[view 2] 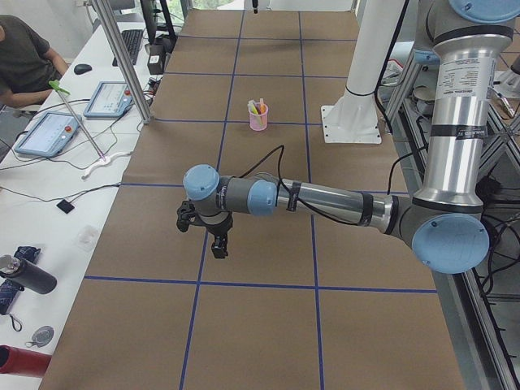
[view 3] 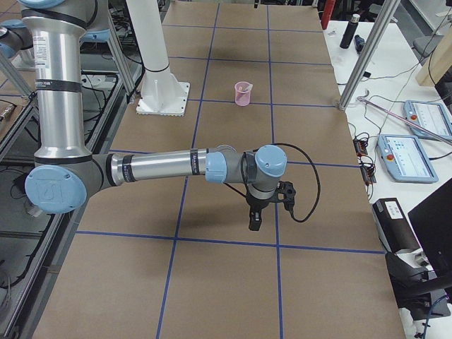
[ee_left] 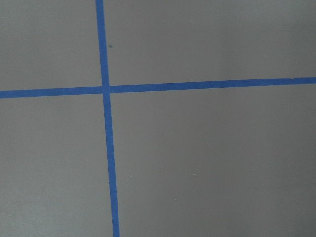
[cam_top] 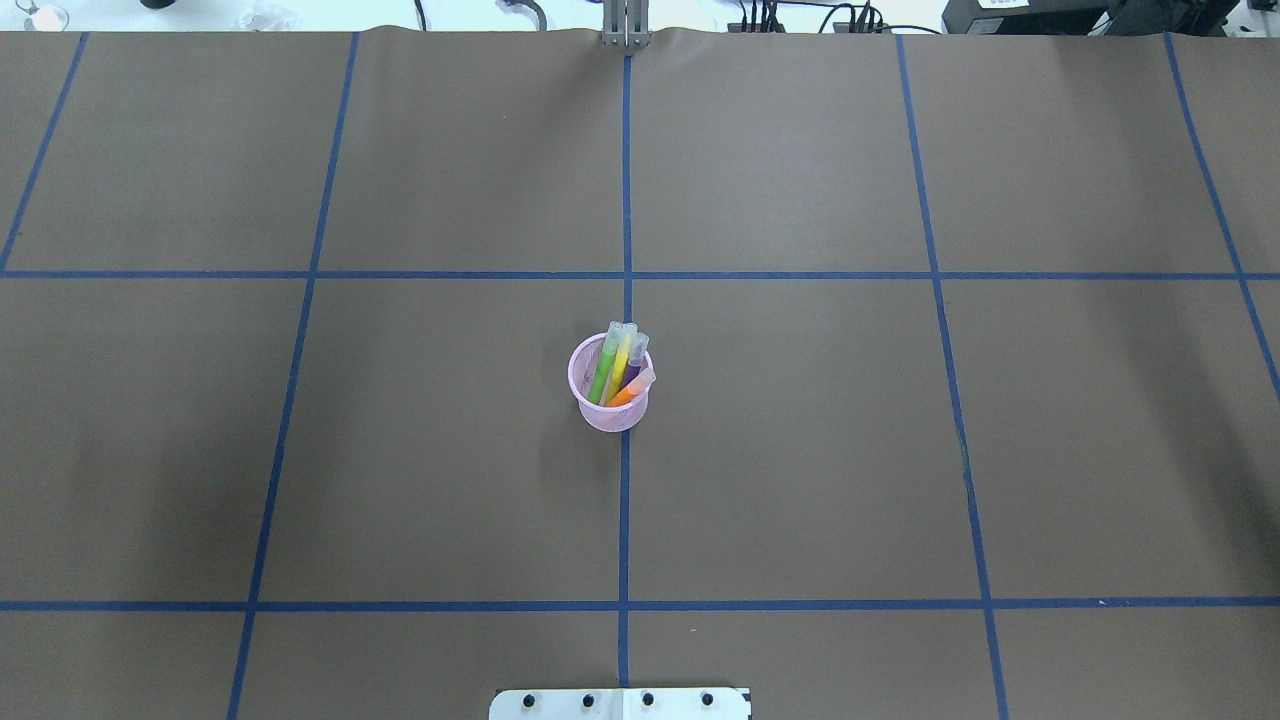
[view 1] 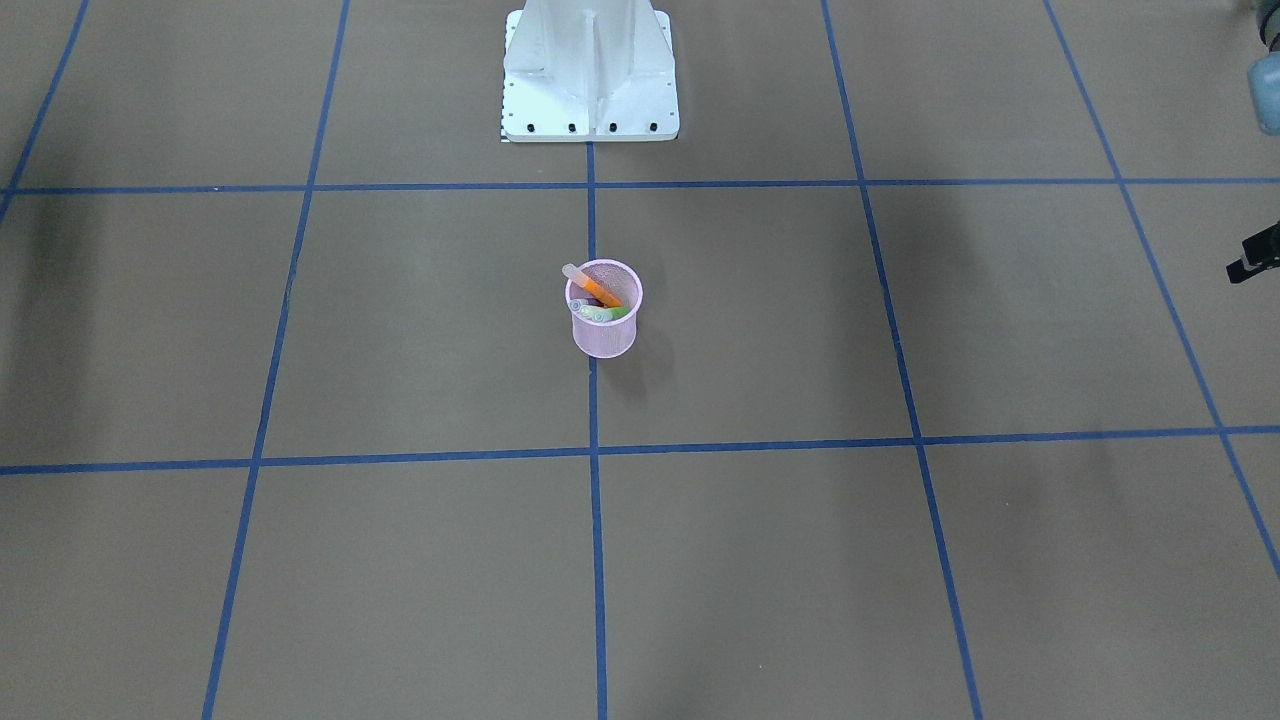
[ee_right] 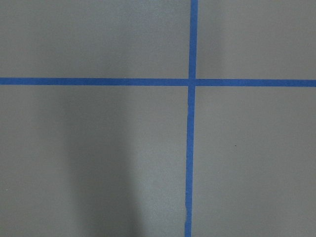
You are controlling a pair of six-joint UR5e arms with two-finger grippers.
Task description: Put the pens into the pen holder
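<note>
Leaning inside the pen holder (cam_top: 606, 416), upright at the table's (cam_top: 800, 450) centre, we see four pens (cam_top: 604, 372), green, yellow, purple and orange, lower ends veiled by mesh. The left gripper (view 2: 218, 247) and right gripper (view 3: 253, 222) hang well apart from it; both are wide open. Print on the left arm (view 2: 459, 106) is too small to read.

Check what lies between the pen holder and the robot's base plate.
Only bare table and blue tape lines lie between the pen holder and the base plate, as the front-facing view shows.
</note>
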